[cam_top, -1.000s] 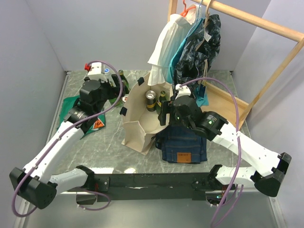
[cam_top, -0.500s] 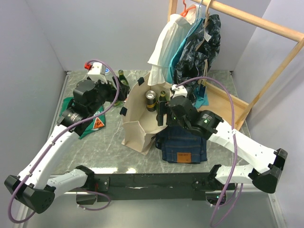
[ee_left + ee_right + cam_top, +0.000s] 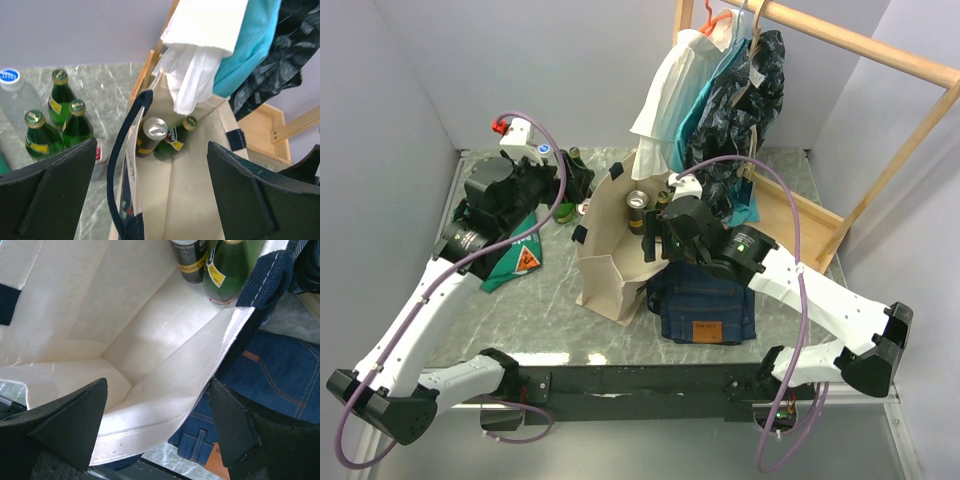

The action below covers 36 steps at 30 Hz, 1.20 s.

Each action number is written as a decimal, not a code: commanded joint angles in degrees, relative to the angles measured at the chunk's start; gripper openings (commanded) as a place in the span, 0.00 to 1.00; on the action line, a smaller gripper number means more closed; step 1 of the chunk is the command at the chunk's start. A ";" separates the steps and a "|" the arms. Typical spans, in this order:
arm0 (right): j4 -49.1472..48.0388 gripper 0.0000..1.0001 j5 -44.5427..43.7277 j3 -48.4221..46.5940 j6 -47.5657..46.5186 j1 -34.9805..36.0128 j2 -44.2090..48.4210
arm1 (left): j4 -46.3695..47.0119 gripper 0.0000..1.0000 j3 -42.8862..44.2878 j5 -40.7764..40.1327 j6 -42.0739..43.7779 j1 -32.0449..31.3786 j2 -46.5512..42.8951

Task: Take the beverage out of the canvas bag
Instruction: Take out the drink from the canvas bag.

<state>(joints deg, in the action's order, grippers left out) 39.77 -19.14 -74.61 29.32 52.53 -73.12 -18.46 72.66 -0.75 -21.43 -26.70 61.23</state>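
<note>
The canvas bag (image 3: 610, 265) stands upright in the middle of the surface (image 3: 540, 320), its mouth open. Folded jeans (image 3: 705, 300) press against its right wall, and hanging garments (image 3: 665, 100) droop over its far rim. The top view shows the left tool (image 3: 552, 182) raised to the left of the bag and the right tool (image 3: 655, 235) at the bag's right rim. Both tools are spread wide and grip nothing. The left wrist view shows the loose green bottles (image 3: 42, 140) on the surface outside the bag, and a navy handle (image 3: 117, 165) arching over the rim. The right wrist view looks inside the bag. A can (image 3: 189, 257) and a green bottle (image 3: 227, 265) stand together in the far corner, with bare cream floor nearer. The rim runs between that tool's fingers (image 3: 70, 425).
</note>
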 commanded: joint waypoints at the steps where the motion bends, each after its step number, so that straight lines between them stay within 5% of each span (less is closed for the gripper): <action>1: -2.50 0.89 -1.78 -1.16 -1.81 0.82 2.10 | 1.67 0.96 3.10 1.81 1.04 -0.02 0.47; 12: -5.13 0.90 -3.37 5.26 -1.90 0.73 6.50 | 4.66 0.96 8.72 6.29 2.36 -1.33 11.70; 20: -4.17 0.91 -7.57 5.09 -4.01 0.82 6.41 | -1.05 0.96 19.43 0.93 8.69 -13.29 24.62; 36: -1.81 0.93 -15.23 5.35 1.70 0.73 10.72 | 0.79 0.98 16.90 0.23 8.34 -14.08 30.35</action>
<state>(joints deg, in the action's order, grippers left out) 37.10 -30.68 -68.82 28.32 52.90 -63.59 -20.32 89.32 -0.25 -13.61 -40.36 90.43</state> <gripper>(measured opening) 0.927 0.973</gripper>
